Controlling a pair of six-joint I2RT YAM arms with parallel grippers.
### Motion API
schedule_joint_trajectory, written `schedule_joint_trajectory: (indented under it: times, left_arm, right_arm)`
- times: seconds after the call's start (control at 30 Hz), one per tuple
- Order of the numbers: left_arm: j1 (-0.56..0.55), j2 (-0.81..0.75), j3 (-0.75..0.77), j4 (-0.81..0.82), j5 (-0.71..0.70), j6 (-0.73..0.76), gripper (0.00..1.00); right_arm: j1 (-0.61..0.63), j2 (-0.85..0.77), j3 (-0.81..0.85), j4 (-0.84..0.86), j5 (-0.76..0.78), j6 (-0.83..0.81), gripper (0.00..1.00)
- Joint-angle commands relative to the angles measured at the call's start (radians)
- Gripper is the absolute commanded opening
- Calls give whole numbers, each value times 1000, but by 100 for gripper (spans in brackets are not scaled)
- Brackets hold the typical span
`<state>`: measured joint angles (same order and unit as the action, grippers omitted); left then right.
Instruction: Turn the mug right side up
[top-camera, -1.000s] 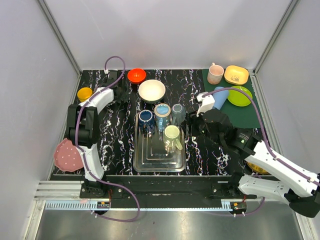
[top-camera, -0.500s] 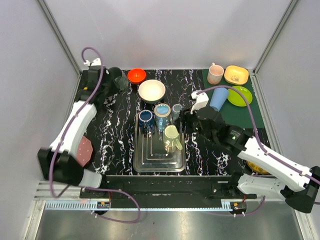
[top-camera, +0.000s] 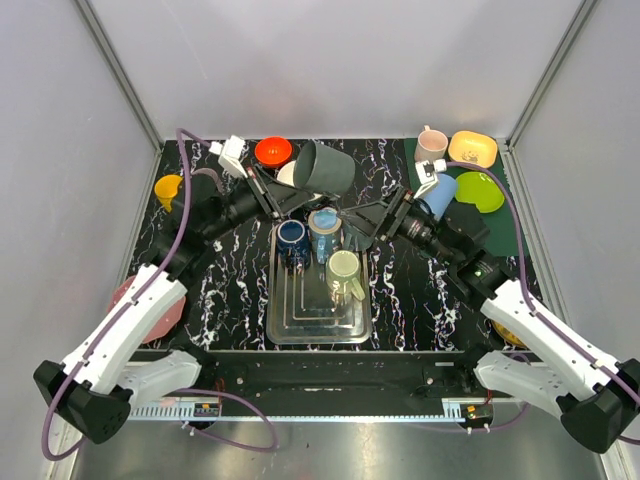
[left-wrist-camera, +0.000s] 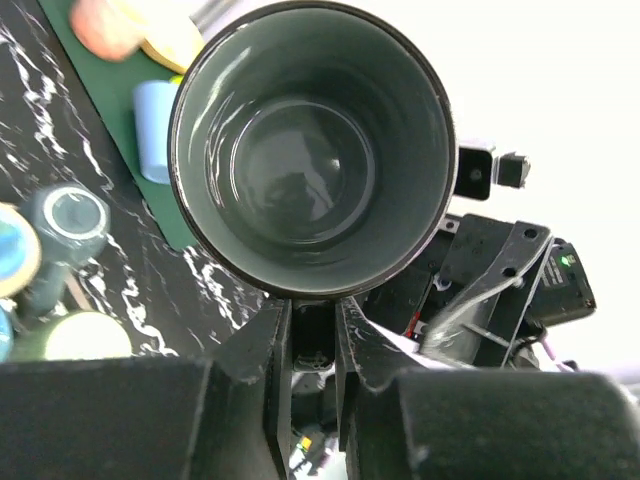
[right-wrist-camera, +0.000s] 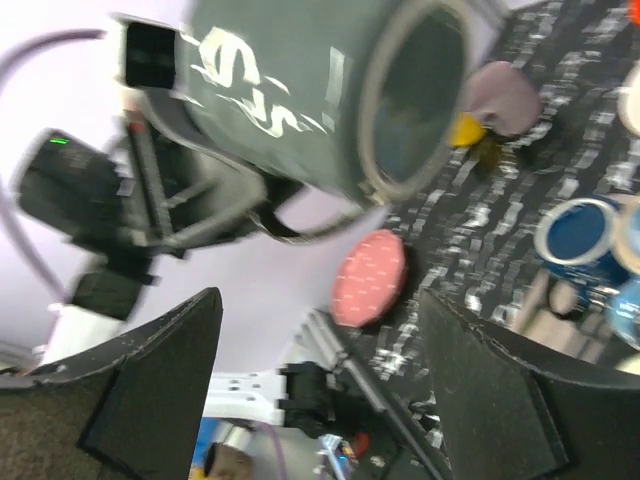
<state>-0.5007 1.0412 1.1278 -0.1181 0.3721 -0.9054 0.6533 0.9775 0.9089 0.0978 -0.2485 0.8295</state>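
Note:
The dark grey mug with white lettering hangs in the air over the back of the table, tilted on its side. My left gripper is shut on its handle. The left wrist view looks straight into the mug's empty mouth, with the gripper clamped just below the rim. My right gripper is open and empty, just right of and below the mug. In the right wrist view the mug and its handle lie above the open gripper.
A metal tray at the centre holds a blue mug, a light-blue cup and a pale green mug. A red bowl, yellow cup and pink plate stand left. A pink mug, yellow dish and green bowl stand right.
My left arm swung from the back left corner to the centre, carrying the grey mug up into the air. My right gripper rose and moved left toward it.

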Motion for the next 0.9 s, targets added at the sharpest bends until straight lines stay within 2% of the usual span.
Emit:
schedule_joint_trajectory:
  times: [0.0, 0.1, 0.4, 0.53, 0.63, 0.7, 0.87]
  left_arm:
    - [-35, -90, -60, 323, 76, -151, 0]
    - [-61, -115, -109, 372, 59, -174, 0]
    - [-107, -135, -157, 396, 15, -184, 0]
    - [-107, -144, -122, 324, -33, -124, 0]
    - [-107, -138, -93, 288, -62, -98, 0]
    - [-107, -129, -71, 287, -45, -95, 0]
    - [-110, -132, -72, 298, -30, -112, 0]
  right_arm:
    - [-7, -17, -54, 371, -179, 198, 83]
    - [-9, 4, -84, 491, -192, 267, 81]
    - [-7, 73, -91, 565, -232, 329, 73]
    - [-6, 49, -116, 556, -271, 319, 77]
    - [-6, 4, -134, 476, -281, 281, 79]
    - [-6, -17, -140, 396, -262, 238, 79]
    - [-6, 6, -142, 399, -259, 229, 77]
